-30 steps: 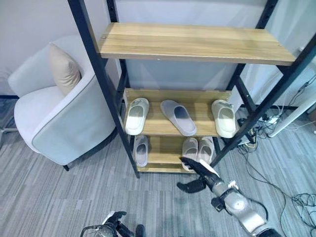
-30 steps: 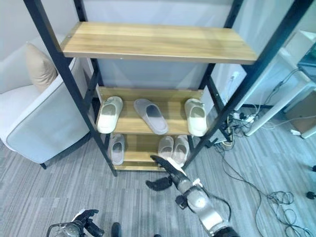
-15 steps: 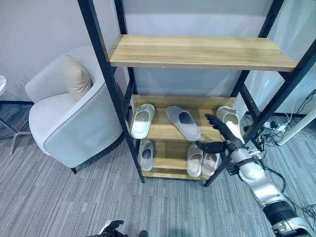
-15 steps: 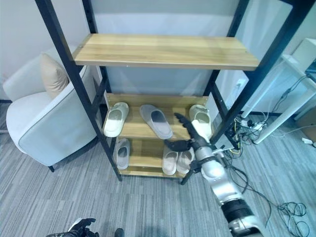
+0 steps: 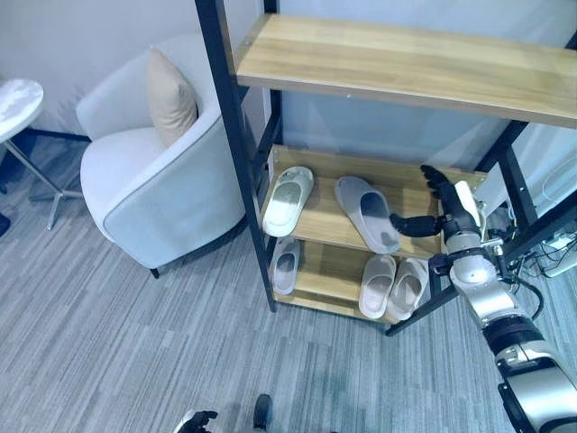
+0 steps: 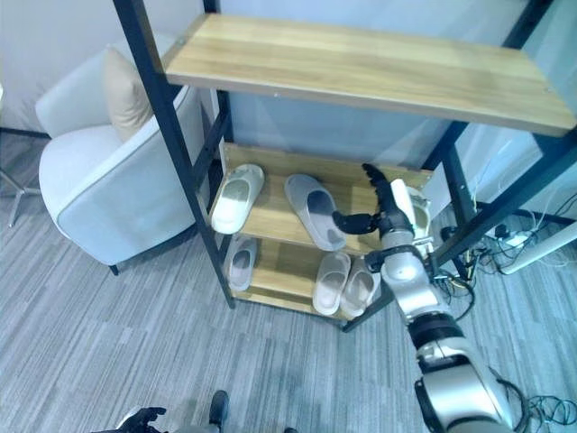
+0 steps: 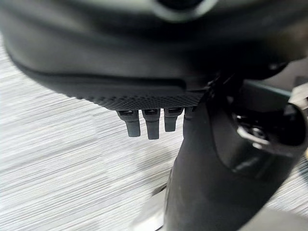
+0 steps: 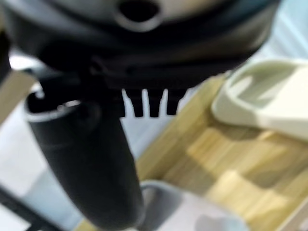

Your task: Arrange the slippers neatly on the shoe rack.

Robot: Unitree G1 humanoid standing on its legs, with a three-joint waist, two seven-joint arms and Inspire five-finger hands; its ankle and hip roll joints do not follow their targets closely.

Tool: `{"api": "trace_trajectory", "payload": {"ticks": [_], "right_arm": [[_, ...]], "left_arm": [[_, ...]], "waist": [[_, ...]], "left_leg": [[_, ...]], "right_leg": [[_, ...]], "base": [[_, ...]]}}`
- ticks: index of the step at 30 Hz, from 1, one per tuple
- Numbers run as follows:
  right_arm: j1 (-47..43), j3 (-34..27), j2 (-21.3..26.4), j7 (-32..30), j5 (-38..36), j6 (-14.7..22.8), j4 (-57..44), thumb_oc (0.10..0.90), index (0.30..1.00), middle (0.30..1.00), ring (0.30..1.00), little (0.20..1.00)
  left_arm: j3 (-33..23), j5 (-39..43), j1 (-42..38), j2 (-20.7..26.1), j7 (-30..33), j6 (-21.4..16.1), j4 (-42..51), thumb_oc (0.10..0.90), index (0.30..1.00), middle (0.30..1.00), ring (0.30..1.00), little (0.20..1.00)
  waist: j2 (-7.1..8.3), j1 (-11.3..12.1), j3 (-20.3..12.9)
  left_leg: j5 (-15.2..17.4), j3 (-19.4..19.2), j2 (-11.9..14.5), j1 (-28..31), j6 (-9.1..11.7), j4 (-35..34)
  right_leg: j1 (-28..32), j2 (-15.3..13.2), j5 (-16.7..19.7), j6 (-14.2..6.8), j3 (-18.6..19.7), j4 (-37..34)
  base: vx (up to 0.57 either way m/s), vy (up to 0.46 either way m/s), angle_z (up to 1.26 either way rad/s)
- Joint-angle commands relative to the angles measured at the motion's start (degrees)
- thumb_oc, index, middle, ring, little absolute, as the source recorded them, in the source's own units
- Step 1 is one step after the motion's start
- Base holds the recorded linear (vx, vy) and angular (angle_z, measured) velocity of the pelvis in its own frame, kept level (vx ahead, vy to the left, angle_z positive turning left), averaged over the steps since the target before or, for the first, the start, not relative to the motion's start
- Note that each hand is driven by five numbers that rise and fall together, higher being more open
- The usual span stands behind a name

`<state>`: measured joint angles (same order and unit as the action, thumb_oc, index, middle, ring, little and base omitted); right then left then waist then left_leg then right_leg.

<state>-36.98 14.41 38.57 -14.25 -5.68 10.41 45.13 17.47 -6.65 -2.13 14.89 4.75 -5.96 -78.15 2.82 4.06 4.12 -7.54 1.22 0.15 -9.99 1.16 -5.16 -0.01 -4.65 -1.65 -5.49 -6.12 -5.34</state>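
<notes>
The black-framed shoe rack (image 5: 233,135) has wooden shelves. Its middle shelf (image 5: 317,225) holds a cream slipper (image 5: 288,200) on the left, a grey slipper (image 5: 368,212) in the middle and another cream slipper (image 8: 269,96) at the right end. My right hand (image 5: 448,206) is open over that shelf, in front of the right cream slipper (image 6: 418,209), with its thumb (image 8: 91,159) reaching towards the grey slipper (image 8: 178,207). The bottom shelf carries a grey slipper (image 5: 285,266) and a cream pair (image 5: 393,287). My left hand (image 5: 194,421) hangs low over the floor, fingers (image 7: 144,127) relaxed.
A white armchair (image 5: 153,198) with a beige cushion (image 5: 171,95) stands just left of the rack. A small round white table (image 5: 18,95) is at the far left. The top shelf (image 5: 406,59) overhangs the work. Cables (image 6: 518,239) lie on the floor to the right.
My right hand has risen from the air in front of the rack to the middle shelf, between the grey and right cream slippers. The camera has shifted; no slipper has moved.
</notes>
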Motion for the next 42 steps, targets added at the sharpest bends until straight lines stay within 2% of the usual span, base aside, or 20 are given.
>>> {"api": "trace_trajectory", "payload": {"ticks": [1, 9, 23, 31, 32, 35, 42], "right_arm": [[-8.5, -0.5, 6.6, -3.5, -3.1, 3.7, -0.8, 0.800, 0.900, 0.900, 0.900, 0.900], [-10.1, -0.7, 6.7, -3.3, -8.0, 5.1, -0.3, 0.800, 0.900, 0.900, 0.900, 0.900], [-13.0, -0.6, 7.7, -5.2, -8.1, 6.2, -1.0, 0.800, 0.900, 0.900, 0.900, 0.900], [-18.8, 3.0, 8.8, -5.9, -7.8, 6.1, 2.3, 0.800, 0.900, 0.900, 0.900, 0.900], [-19.5, 3.5, 8.8, -6.0, -7.6, 6.0, 2.5, 0.665, 0.698, 0.698, 0.698, 0.698], [-23.3, 6.2, 9.1, -6.7, -6.5, 5.9, 4.9, 0.403, 0.305, 0.305, 0.305, 0.305], [-23.0, 8.3, 6.9, -5.5, -6.4, 4.9, 7.1, 0.400, 0.300, 0.300, 0.300, 0.300]], "left_arm": [[1.3, 2.3, -1.3, -0.2, 0.7, -1.0, -2.5, 0.800, 0.900, 0.900, 0.900, 0.900], [2.6, 3.0, -1.0, 0.2, 0.8, -2.0, -1.2, 0.800, 0.900, 0.900, 0.900, 0.900], [2.8, 3.3, 0.0, 0.7, 1.0, -2.7, -0.2, 0.800, 0.900, 0.900, 0.900, 0.900], [3.6, 3.2, -0.5, 1.3, 1.3, -2.9, -0.5, 0.800, 0.900, 0.900, 0.900, 0.900], [3.8, 3.2, -0.6, 1.4, 1.3, -3.0, -0.5, 0.800, 0.900, 0.900, 0.900, 0.900], [3.9, 4.1, -1.3, 1.9, 2.0, -3.5, -0.1, 0.800, 0.900, 0.900, 0.900, 0.900], [4.1, 4.7, -1.9, 2.0, 2.5, -3.4, 0.1, 0.800, 0.900, 0.900, 0.900, 0.900]], "waist": [[0.43, 1.0, 0.7], [0.09, 1.3, 1.2], [-0.15, 2.7, 2.1], [-0.02, 3.8, 2.8], [0.05, 3.9, 2.8], [0.27, 4.8, 3.2], [0.65, 5.2, 3.6]], "left_leg": [[5.6, -1.6, 1.1, 2.3, 2.5, 0.2], [5.3, -1.0, 0.6, 0.6, 2.6, 0.2], [5.4, 0.3, 0.2, -0.3, 2.6, 0.2], [5.0, 1.0, -0.1, -1.6, 2.9, 0.2], [4.9, 1.1, -0.1, -1.7, 2.9, 0.2], [4.6, 1.5, -0.1, -2.6, 3.4, 0.2], [4.6, 2.1, -0.1, -2.8, 3.6, 0.2]], "right_leg": [[-3.7, -1.8, 1.6, -3.2, 2.0, 0.3], [-5.2, -1.9, 1.8, -3.2, 1.7, 0.3], [-5.7, -2.1, 1.3, -3.3, 0.4, 0.3], [-6.7, -2.2, 1.5, -3.4, -0.3, 0.3], [-6.8, -2.2, 1.5, -3.5, -0.5, 0.3], [-7.3, -2.2, 1.5, -3.5, -1.1, 0.3], [-7.2, -2.2, 1.4, -3.5, -2.0, 0.3]], "base": [[0.00, 0.000, 0.00], [0.03, -0.001, 0.01], [0.03, -0.008, 0.05], [0.01, -0.003, 0.05], [0.01, -0.015, 0.10], [0.01, -0.018, 0.09], [0.00, -0.007, 0.12]]}}
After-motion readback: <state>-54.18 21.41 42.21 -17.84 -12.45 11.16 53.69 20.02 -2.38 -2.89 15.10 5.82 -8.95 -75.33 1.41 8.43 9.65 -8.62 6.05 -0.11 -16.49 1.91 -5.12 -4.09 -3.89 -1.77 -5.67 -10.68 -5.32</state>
